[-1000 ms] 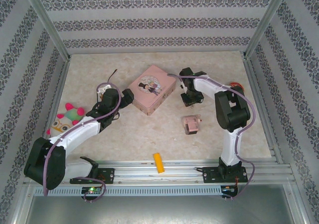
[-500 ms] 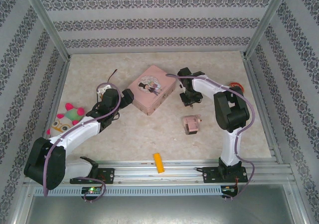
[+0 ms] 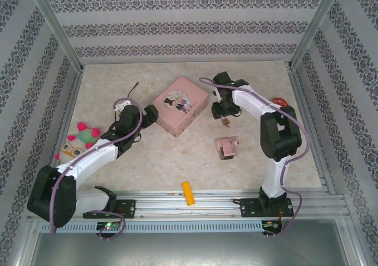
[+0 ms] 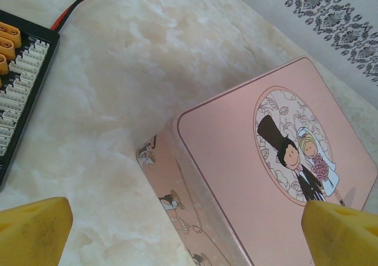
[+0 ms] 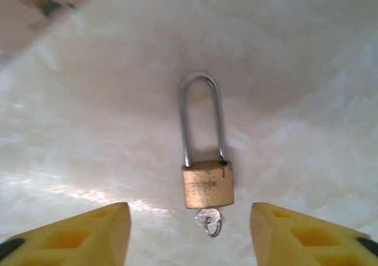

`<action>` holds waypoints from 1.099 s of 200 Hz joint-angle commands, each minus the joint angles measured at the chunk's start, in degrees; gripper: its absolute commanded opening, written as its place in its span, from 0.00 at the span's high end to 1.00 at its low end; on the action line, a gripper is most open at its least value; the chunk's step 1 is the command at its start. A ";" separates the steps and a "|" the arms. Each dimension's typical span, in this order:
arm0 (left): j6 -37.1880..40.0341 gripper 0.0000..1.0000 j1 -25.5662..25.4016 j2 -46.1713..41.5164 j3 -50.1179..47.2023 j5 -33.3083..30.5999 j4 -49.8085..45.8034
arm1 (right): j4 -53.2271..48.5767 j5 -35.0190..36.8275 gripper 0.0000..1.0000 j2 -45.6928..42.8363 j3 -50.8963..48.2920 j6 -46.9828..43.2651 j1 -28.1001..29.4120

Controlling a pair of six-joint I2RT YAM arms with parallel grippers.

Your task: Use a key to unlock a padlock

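Observation:
The small brass padlock [image 5: 208, 184] lies flat on the marble table, its long silvery shackle [image 5: 201, 115] pointing away from me. A small silver key [image 5: 209, 221] with a ring sticks out of the bottom of its body. My right gripper [image 5: 189, 236] is open, with its yellow fingertips [image 5: 80, 236] on either side of the key end and not touching anything. From above, the padlock [image 3: 225, 121] lies just in front of the right gripper [image 3: 224, 108]. My left gripper [image 4: 189, 236] is open beside the left corner of the pink tin [image 4: 266, 159].
The pink tin [image 3: 179, 105] sits mid-table. A small pink block [image 3: 226, 146] lies near the padlock and a yellow piece [image 3: 188, 192] at the front rail. A plush toy [image 3: 80, 139], a black connector board [image 4: 18, 94] with a red wire and a red object [image 3: 281, 103] lie at the sides.
My right gripper has drawn back toward the far side, and the padlock now shows on the table in front of it. The left arm has barely moved.

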 commanded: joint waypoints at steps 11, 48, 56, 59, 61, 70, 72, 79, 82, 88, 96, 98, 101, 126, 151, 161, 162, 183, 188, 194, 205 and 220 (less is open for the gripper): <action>-3.51 0.01 -0.36 0.60 1.63 2.43 -1.96 | 3.26 -12.71 0.28 -1.75 4.76 0.79 -2.64; -5.16 0.01 -3.94 5.32 5.05 3.03 -2.53 | 4.81 -17.62 0.25 3.49 12.93 -0.44 -2.89; -5.58 0.01 -4.42 6.25 5.39 3.36 -1.78 | 4.99 -18.16 0.25 5.00 14.94 -0.48 -2.99; -5.84 0.01 -4.51 6.52 5.45 3.45 -1.63 | 4.93 -18.31 0.25 5.66 15.74 -0.48 -3.00; -5.97 0.01 -4.54 6.77 5.54 3.55 -1.46 | 4.91 -18.40 0.25 6.06 16.25 -0.53 -3.00; -6.33 0.01 -4.85 7.74 5.83 4.14 -0.65 | 4.83 -18.86 0.24 7.88 18.62 -0.79 -3.00; -6.43 0.01 -4.91 7.89 5.92 4.23 -0.56 | 4.89 -18.89 0.24 8.24 19.08 -0.82 -3.00; -6.92 0.01 -5.13 8.49 6.18 4.36 -0.56 | 4.74 -19.02 0.24 9.70 20.73 -0.92 -3.00; -7.02 0.01 -5.20 8.70 6.25 4.43 -0.46 | 4.67 -19.16 0.24 10.26 21.53 -0.99 -3.00; -7.11 0.01 -5.43 9.16 6.38 4.54 -0.25 | 4.35 -19.49 0.24 11.51 23.20 -1.01 -3.00; -7.40 0.01 -5.68 9.68 6.50 4.49 -0.21 | 4.05 -20.07 0.25 12.99 24.95 -1.01 -3.00; -7.46 0.01 -5.69 9.82 6.52 4.47 -0.16 | 4.03 -20.18 0.25 13.34 25.38 -1.01 -2.96; -7.55 0.01 -5.80 9.98 6.56 4.45 -0.11 | 3.96 -20.40 0.25 13.87 25.93 -1.01 -3.00; -7.19 0.04 -6.14 11.58 6.60 4.77 1.20 | 3.41 -22.87 0.27 17.60 29.53 -0.68 -2.92; -6.31 0.07 -6.13 13.44 7.48 5.05 1.36 | 2.62 -25.87 0.31 20.08 31.28 0.40 -2.83; -5.90 0.09 -6.14 14.00 7.82 4.91 1.63 | 2.86 -26.68 0.32 20.37 30.97 0.65 -2.67; -5.83 0.10 -6.13 14.10 7.85 4.86 1.66 | 2.87 -26.70 0.32 20.42 30.96 0.74 -2.66; -4.44 0.15 -6.16 15.82 9.20 4.12 1.95 | 2.97 -27.23 0.37 20.31 29.55 0.88 -2.05; -4.08 0.17 -6.14 16.30 9.65 4.00 1.91 | 3.10 -27.33 0.39 20.06 29.12 0.89 -1.81; -3.74 0.18 -6.08 17.06 10.20 4.03 1.95 | 3.23 -27.21 0.40 19.66 28.34 1.08 -1.54; -3.16 0.23 -5.95 18.54 11.23 4.24 2.47 | 3.49 -26.82 0.41 18.71 26.68 1.59 -1.10; -2.60 0.29 -5.46 20.86 12.49 5.29 3.86 | 4.21 -26.39 0.42 16.83 23.78 2.69 -0.49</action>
